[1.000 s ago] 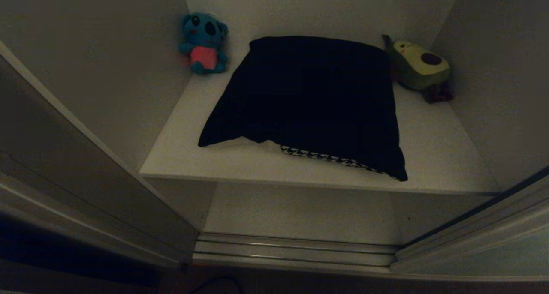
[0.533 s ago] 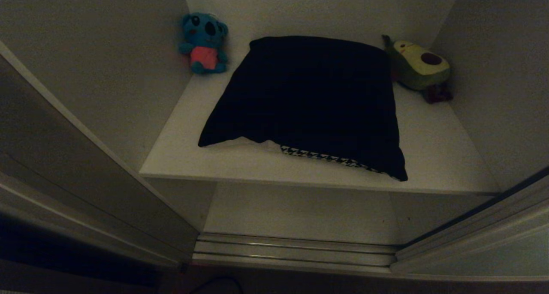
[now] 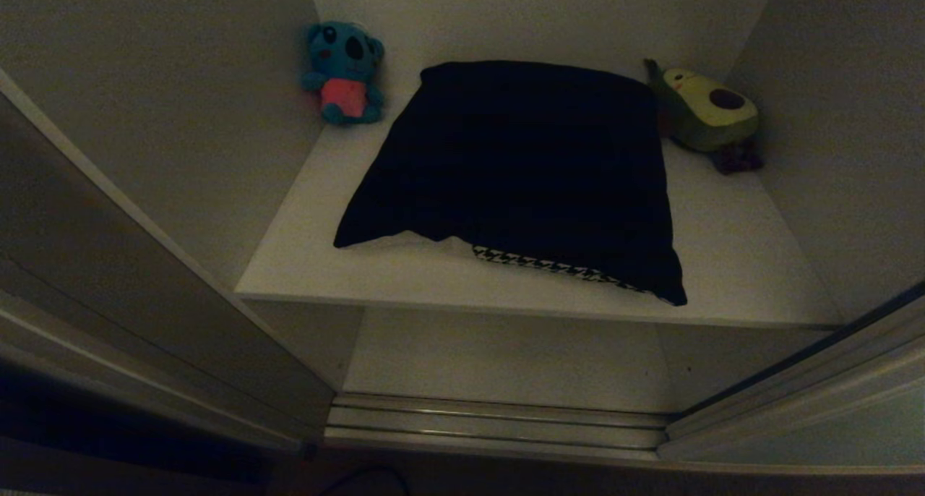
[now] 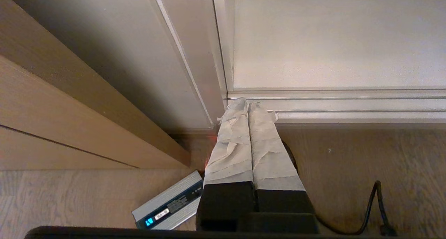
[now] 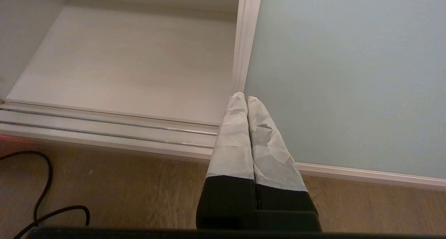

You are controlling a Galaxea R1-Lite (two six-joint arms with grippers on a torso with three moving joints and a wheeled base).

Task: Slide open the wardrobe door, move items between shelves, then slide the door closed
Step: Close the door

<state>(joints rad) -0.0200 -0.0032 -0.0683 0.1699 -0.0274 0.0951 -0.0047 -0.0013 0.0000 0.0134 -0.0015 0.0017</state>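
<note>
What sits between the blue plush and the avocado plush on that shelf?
The cushion, black back up, lies between the blue plush and the avocado plush on the shelf. Head view shows it.

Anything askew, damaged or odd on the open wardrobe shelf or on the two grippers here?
The cushion lies black back up and skewed on the shelf, one corner near the front edge with its houndstooth face peeking out. The tape on the left gripper and right gripper is torn and frayed. Nothing is spilled.
</note>
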